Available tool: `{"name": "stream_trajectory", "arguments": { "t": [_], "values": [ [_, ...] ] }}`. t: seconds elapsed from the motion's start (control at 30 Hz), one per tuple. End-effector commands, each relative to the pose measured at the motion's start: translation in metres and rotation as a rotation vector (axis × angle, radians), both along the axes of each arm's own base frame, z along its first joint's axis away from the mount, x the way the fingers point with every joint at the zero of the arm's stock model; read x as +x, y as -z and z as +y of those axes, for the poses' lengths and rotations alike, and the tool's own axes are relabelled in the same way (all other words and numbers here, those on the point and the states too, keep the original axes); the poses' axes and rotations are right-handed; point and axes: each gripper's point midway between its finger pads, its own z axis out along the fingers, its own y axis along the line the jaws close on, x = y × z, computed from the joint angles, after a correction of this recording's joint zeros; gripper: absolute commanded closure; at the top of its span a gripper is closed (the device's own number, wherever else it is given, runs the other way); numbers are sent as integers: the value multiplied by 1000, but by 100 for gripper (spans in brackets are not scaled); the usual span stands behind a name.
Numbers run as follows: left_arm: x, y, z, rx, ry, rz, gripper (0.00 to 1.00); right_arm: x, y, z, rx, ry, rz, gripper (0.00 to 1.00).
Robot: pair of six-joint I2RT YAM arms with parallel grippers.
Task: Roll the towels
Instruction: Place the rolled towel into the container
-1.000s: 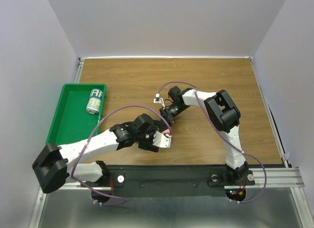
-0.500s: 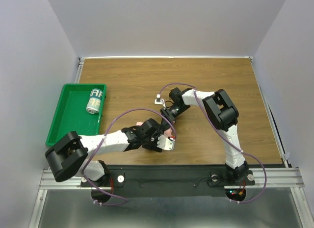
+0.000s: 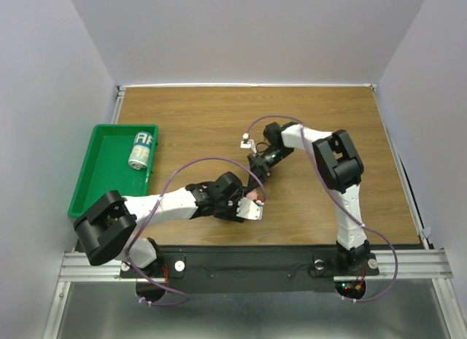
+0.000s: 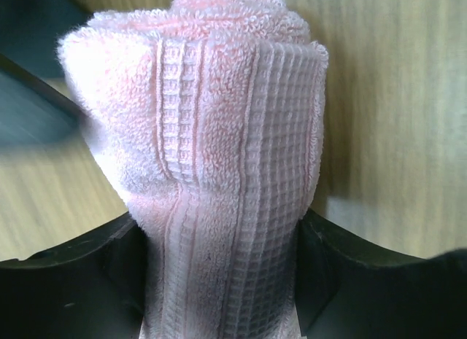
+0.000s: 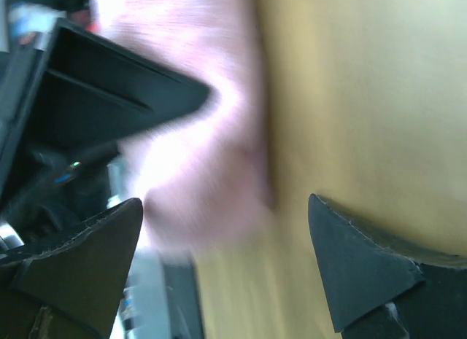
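The salmon-pink towel (image 4: 211, 113) is a tight roll lying on its side on the wooden table, and only a small pink patch (image 3: 253, 197) of it shows from above. My left gripper (image 4: 222, 230) (image 3: 248, 203) is shut on the roll, one black finger pressed against each side. My right gripper (image 5: 225, 204) (image 3: 257, 174) stands wide open just behind it, with the blurred towel (image 5: 197, 157) ahead of its fingertips and nothing gripped. A small white printed roll (image 3: 141, 149), seemingly the other towel, lies in the tray.
A green tray (image 3: 102, 171) sits at the table's left edge. One black finger of the left gripper (image 5: 109, 98) crowds the upper left of the right wrist view. Bare wood (image 3: 314, 120) lies behind and to the right of both arms.
My left gripper has slid right to the pink roll and closed round it. My right gripper has let go, opened wide and drawn back a little.
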Motion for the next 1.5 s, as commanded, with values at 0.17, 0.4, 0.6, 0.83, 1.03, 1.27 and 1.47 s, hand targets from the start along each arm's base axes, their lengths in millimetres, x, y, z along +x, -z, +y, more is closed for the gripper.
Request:
{"name": "stream_trajectory", "arguments": {
  "t": [0.17,0.4,0.6,0.83,1.03,1.27,1.47],
  "values": [
    [-12,-11,20,-27,-248,325,100,89,-31,-98,-156,247,-232,0],
    [54,-74,29,-256,-546,352,100,85,-47,-115,-152,284,-257,0],
    [109,-151,76,-439,-767,284,100,86,-55,-117,-149,291,-273,0],
    [157,-210,219,-487,-1128,54,100,83,-64,-116,-136,292,-290,0],
    [163,-222,352,-433,-1462,-161,100,74,-63,-116,-122,284,-279,0],
    [161,-203,436,-278,-1655,-384,100,69,-58,-116,-114,277,-263,0],
    [169,-174,452,-217,-1728,-424,100,67,-51,-117,-124,273,-245,0]
  ]
}}
